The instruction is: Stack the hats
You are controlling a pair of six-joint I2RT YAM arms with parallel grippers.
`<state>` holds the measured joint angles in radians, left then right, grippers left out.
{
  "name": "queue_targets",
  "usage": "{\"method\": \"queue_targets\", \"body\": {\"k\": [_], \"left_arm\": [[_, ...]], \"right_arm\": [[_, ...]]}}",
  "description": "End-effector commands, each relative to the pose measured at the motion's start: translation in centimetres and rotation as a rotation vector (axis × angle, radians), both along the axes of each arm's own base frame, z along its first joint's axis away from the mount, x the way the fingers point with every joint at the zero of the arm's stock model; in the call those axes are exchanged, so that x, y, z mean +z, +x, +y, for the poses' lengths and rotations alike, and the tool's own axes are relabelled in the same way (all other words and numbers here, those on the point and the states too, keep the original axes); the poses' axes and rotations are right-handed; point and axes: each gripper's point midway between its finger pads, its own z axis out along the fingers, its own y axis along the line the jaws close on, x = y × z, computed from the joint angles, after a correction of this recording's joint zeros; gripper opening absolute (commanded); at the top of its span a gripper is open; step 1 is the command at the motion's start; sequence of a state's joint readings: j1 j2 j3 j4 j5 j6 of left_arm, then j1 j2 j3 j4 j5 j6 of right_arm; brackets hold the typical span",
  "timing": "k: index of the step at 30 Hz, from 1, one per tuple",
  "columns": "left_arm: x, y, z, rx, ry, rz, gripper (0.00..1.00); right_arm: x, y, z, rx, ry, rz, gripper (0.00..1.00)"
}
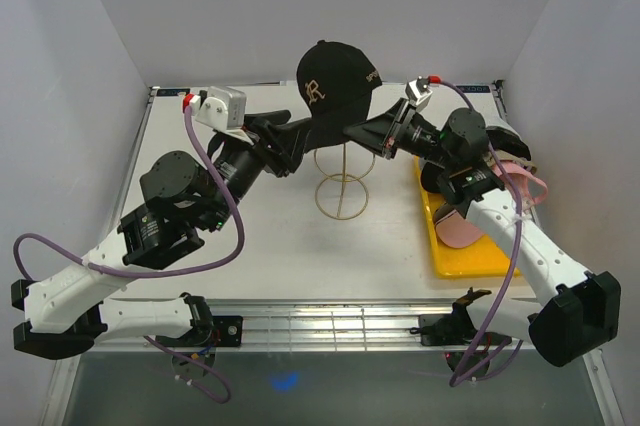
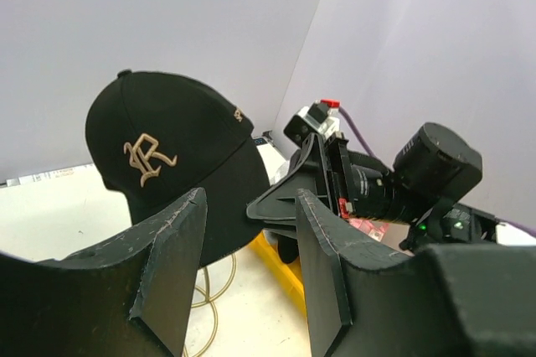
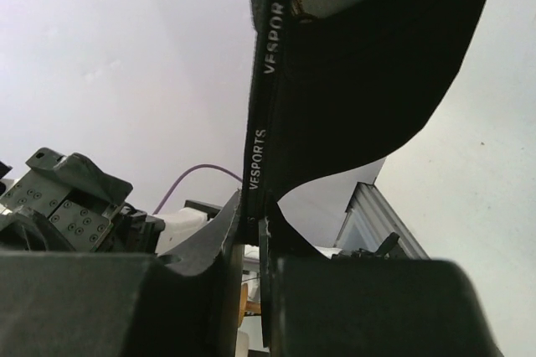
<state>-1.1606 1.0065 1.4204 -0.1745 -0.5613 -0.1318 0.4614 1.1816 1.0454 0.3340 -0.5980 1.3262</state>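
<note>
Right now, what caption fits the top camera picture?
Right fingers pinch the black cap above the gold stand; left fingers open nearby.

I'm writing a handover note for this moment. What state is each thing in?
Black cap: upright over the wire stand, its edge pinched by the right gripper.
Right gripper: shut on the black cap's edge.
Left gripper: open, holding nothing, near the black cap.
Wire stand: upright on the table.
Pink cap: lying on the yellow tray.
Yellow tray: flat on the table.
</note>
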Motion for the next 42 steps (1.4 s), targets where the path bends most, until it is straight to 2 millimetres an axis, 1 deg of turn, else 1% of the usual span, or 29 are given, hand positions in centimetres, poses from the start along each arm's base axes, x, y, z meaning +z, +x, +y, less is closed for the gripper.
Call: {"method": "queue_targets", "body": {"k": [1,3,4,7,8,10,11,14,18,23,26,28,32,34,35,36,37,38,39,40,41,42], "left_arm": [[0.6,-0.3,0.6,0.003,-0.012,0.005,0.57],[0.3,-0.1,0.5,0.008,-0.001,0.009,0.57],[0.2,-0.1,0.3,0.008,0.002,0.011,0.57],[-0.1,0.1,0.0,0.009,0.01,0.016,0.57],[-0.2,0.1,0.0,0.009,0.012,0.017,0.57],[-0.5,0.2,-0.2,0.011,0.019,0.021,0.57],[-0.5,0.2,-0.2,0.011,0.02,0.02,0.57],[-1.0,0.4,-0.5,0.017,0.031,0.028,0.57],[-1.6,0.7,-1.1,0.015,0.047,0.037,0.57],[-2.5,1.0,-1.8,0.018,0.071,0.048,0.58],[-3.4,1.4,-2.5,0.026,0.1,0.062,0.59],[-4.5,2.1,-3.1,0.047,0.137,0.082,0.6],[-6.5,3.4,-4.0,0.079,0.194,0.128,0.61],[-8.0,4.3,-4.5,0.087,0.233,0.161,0.61],[-8.6,4.7,-4.7,0.09,0.232,0.179,0.61],[-9.2,4.9,-4.9,0.086,0.244,0.196,0.61],[-9.8,5.7,-4.7,0.099,0.248,0.213,0.61],[-10.7,6.0,-5.2,0.085,0.252,0.237,0.61],[-11.3,6.3,-5.4,0.082,0.262,0.253,0.61],[-11.9,7.0,-5.2,0.094,0.265,0.268,0.6],[-12.8,7.4,-5.7,0.088,0.274,0.289,0.6],[-13.3,7.7,-5.8,0.087,0.279,0.299,0.6]], "right_arm": [[3.2,-2.2,-1.2,0.045,0.158,-0.142,0.08],[2.6,-2.3,-1.5,0.062,0.185,-0.125,0.08],[2.3,-2.6,-1.7,0.071,0.208,-0.146,0.08],[0.9,-2.6,-1.8,0.083,0.207,-0.113,0.08],[-0.2,-2.4,-2.0,0.074,0.204,-0.099,0.08],[-0.9,-2.6,-2.1,0.083,0.206,-0.086,0.08],[-1.8,-2.7,-2.2,0.086,0.205,-0.081,0.08],[-3.1,-2.9,-2.4,0.092,0.215,-0.047,0.08],[-5.5,-3.3,-2.7,0.087,0.219,-0.022,0.08],[-7.1,-3.9,-2.9,0.107,0.242,0.009,0.08],[-8.2,-4.1,-3.0,0.105,0.247,0.027,0.08],[-8.7,-4.3,-3.1,0.105,0.249,0.033,0.08],[-10.3,-4.3,-3.8,0.082,0.244,0.06,0.08],[-10.9,-4.3,-4.1,0.073,0.244,0.072,0.08],[-11.5,-4.3,-4.3,0.063,0.242,0.088,0.08],[-11.5,-4.4,-4.4,0.065,0.249,0.085,0.08],[-11.7,-4.5,-4.6,0.065,0.252,0.088,0.08],[-12.1,-4.4,-4.7,0.061,0.253,0.097,0.08],[-12.4,-4.6,-4.8,0.064,0.254,0.098,0.08],[-12.6,-4.7,-4.8,0.068,0.251,0.102,0.08],[-12.9,-4.7,-4.7,0.07,0.248,0.108,0.08],[-13.3,-4.8,-4.8,0.07,0.247,0.117,0.08]]}}
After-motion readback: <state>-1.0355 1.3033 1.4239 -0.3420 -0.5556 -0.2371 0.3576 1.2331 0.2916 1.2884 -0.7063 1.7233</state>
